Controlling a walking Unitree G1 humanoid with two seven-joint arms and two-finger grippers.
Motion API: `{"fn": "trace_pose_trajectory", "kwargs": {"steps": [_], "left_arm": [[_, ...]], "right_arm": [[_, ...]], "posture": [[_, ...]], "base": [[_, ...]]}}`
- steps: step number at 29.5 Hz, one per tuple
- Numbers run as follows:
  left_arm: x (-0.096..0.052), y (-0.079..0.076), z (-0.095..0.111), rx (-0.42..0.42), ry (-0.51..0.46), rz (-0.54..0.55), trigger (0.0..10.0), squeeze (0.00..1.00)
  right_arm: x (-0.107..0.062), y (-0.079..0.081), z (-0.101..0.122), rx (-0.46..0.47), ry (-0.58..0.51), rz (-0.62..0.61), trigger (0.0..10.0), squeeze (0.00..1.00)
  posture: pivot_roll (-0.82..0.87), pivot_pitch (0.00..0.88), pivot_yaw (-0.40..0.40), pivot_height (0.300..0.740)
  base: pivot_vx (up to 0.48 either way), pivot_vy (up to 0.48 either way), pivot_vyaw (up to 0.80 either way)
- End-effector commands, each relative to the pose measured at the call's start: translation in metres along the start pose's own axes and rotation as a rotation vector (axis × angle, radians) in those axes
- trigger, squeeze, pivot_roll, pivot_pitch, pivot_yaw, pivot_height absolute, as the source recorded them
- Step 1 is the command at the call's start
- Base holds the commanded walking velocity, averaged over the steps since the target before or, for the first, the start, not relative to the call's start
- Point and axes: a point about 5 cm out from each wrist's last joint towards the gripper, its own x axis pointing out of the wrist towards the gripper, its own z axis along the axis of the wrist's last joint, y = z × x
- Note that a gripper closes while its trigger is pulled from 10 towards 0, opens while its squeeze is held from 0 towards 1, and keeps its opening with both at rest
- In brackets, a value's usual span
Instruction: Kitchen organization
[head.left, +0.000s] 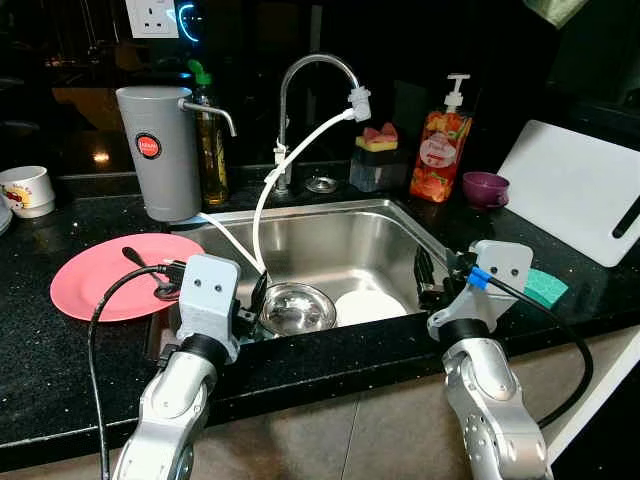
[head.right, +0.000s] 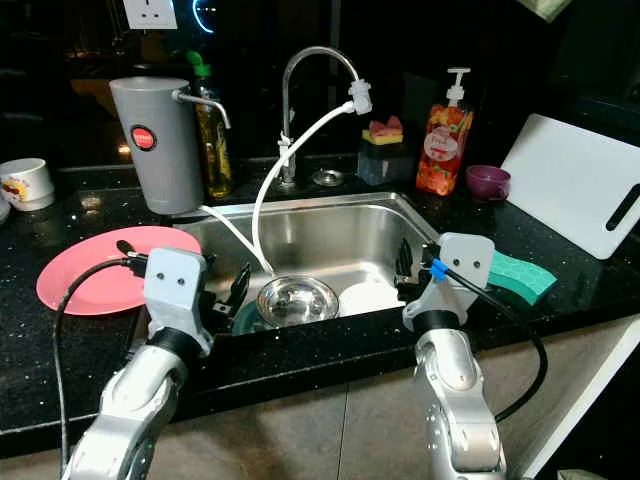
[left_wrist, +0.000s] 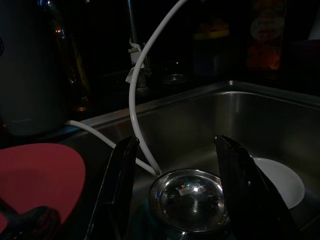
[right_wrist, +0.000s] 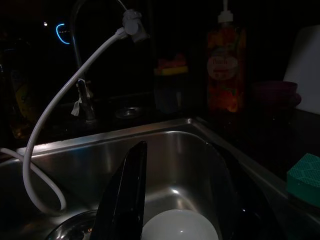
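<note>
A steel bowl (head.left: 296, 308) and a white dish (head.left: 370, 305) lie side by side at the front of the steel sink (head.left: 300, 215). My left gripper (head.left: 255, 295) hovers over the sink's front left corner. It is open, and in the left wrist view its fingers (left_wrist: 120, 190) frame the steel bowl (left_wrist: 187, 200) without touching it. My right gripper (head.left: 422, 272) is at the sink's front right corner, open, with the white dish (right_wrist: 180, 225) just below and between its fingers. A pink plate (head.left: 100, 285) with a black spoon (head.left: 145, 265) rests on the left counter.
A white hose (head.left: 268, 190) runs from the faucet (head.left: 300, 80) down into the sink beside the bowl. A grey canister (head.left: 158, 150), oil bottle (head.left: 210, 150) and mug (head.left: 25, 190) stand at the left. On the right are a soap bottle (head.left: 440, 155), purple bowl (head.left: 485, 188), cutting board (head.left: 580, 190) and green sponge (head.left: 545, 287).
</note>
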Motion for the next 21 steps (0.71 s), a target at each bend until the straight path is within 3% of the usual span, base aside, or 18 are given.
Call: {"fn": "trace_pose_trajectory", "kwargs": {"steps": [1,21], "left_arm": [[0.0009,-0.0016,-0.0020,0.002,0.006,-0.008,10.0,0.00],[0.0016,-0.0022,-0.0024,0.002,0.005,-0.010,10.0,0.00]], "right_arm": [[-0.0003,-0.0011,0.0016,-0.002,-0.009,-0.008,10.0,0.00],[0.0004,-0.0015,0.0014,-0.002,-0.010,-0.009,10.0,0.00]], "posture": [[0.10,0.040,-0.042,0.740],[0.10,0.040,-0.042,0.740]], "base": [[0.000,0.000,0.00],[0.000,0.000,0.00]]}}
